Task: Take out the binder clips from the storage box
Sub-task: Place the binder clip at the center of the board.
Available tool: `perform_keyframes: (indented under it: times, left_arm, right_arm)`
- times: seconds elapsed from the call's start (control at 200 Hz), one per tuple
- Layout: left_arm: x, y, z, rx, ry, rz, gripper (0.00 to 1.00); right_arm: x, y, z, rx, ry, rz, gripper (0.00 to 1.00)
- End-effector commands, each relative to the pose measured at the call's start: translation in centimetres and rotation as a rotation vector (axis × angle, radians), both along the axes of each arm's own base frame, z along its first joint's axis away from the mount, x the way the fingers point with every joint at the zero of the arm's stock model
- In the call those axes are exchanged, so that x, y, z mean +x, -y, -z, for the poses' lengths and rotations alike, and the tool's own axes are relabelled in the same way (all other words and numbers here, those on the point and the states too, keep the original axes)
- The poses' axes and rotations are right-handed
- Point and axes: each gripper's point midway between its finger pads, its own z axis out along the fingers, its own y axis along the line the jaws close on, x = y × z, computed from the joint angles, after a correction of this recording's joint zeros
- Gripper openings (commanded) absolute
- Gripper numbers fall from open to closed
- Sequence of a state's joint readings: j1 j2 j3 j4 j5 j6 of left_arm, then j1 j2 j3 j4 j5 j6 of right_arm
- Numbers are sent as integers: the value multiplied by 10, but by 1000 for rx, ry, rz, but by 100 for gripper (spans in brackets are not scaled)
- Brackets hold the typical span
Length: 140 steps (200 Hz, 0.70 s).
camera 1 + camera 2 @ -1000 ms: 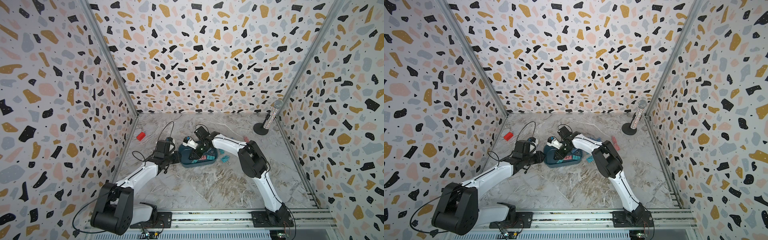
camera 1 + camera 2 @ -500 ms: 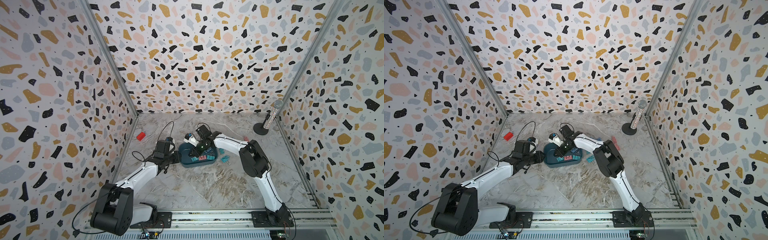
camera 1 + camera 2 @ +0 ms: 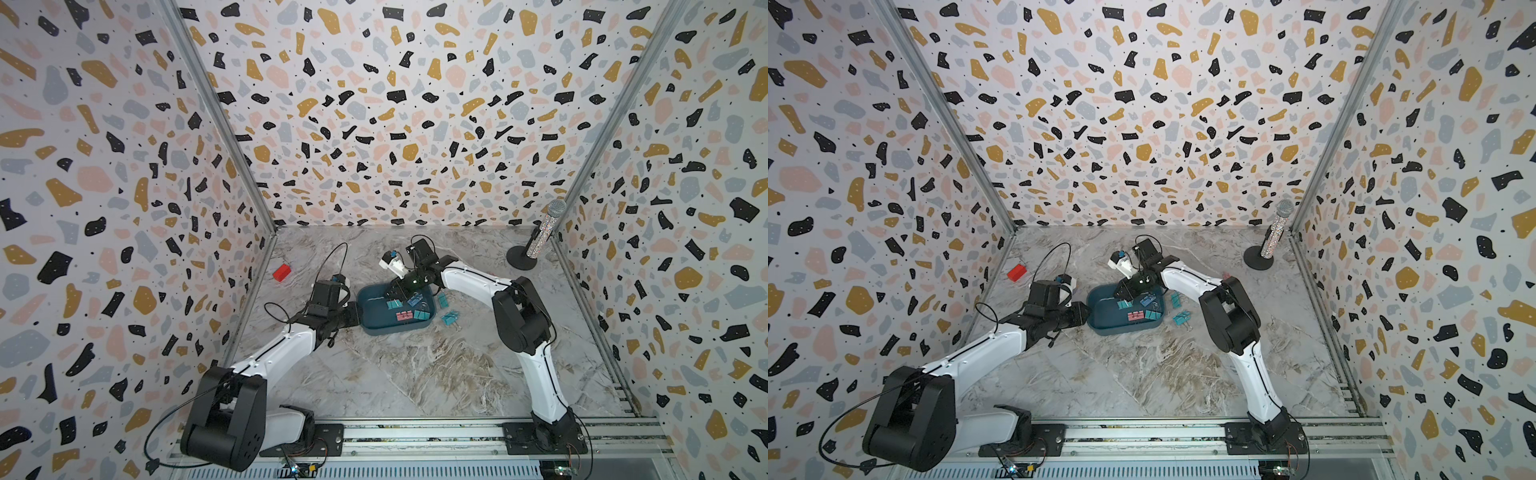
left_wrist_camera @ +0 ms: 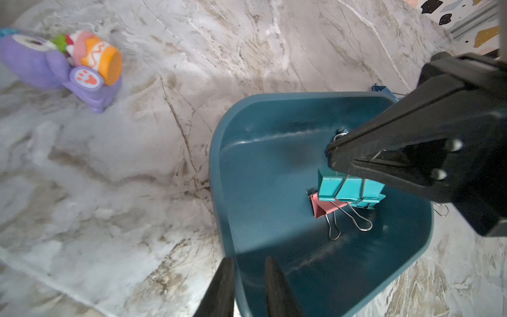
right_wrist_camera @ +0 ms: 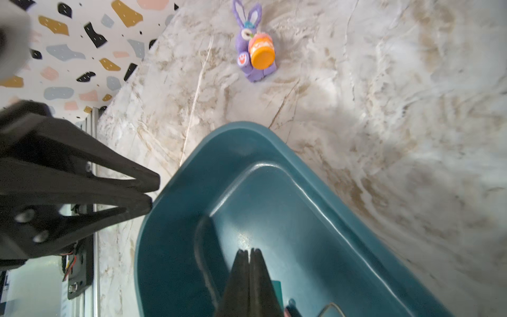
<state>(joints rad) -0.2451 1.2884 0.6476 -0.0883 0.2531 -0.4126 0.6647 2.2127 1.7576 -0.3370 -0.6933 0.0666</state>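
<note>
Several binder clips (image 3: pixel 402 315) lie in the storage box (image 3: pixel 374 322), a few just beside it. Extraction is under way: the right gripper (image 4: pixel 333 156), fingers pressed together, perhaps pinches a teal clip's (image 4: pixel 351 188) wire handle; lifting clear comes next. The left gripper (image 4: pixel 248 263) straddles the box rim.

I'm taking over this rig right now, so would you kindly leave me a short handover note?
Left hand: part open, astride the storage box rim.
Right hand: shut inside the box, just above a teal clip; grip unclear.
Done: two teal clips lie on the table beside the box.
To do: about four binder clips, teal, blue and pink, in the box.
</note>
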Motion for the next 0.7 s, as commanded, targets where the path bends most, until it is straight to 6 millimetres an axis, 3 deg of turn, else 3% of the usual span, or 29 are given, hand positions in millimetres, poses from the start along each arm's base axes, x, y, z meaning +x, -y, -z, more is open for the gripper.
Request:
perform_keyframes:
  times: [0.0,0.25,0.696]
  left_arm:
    - [-2,0,-2,-5,15,-1,24]
    - [-2,0,-2,-5,15,-1,24]
    - [-1,0,-3,-7,17,2,24]
  right_arm:
    - [3,3,-57,100,55,18,3]
    - [14,29,-91,148,90,100,2]
    - [22,133,-117,131,167,354,1]
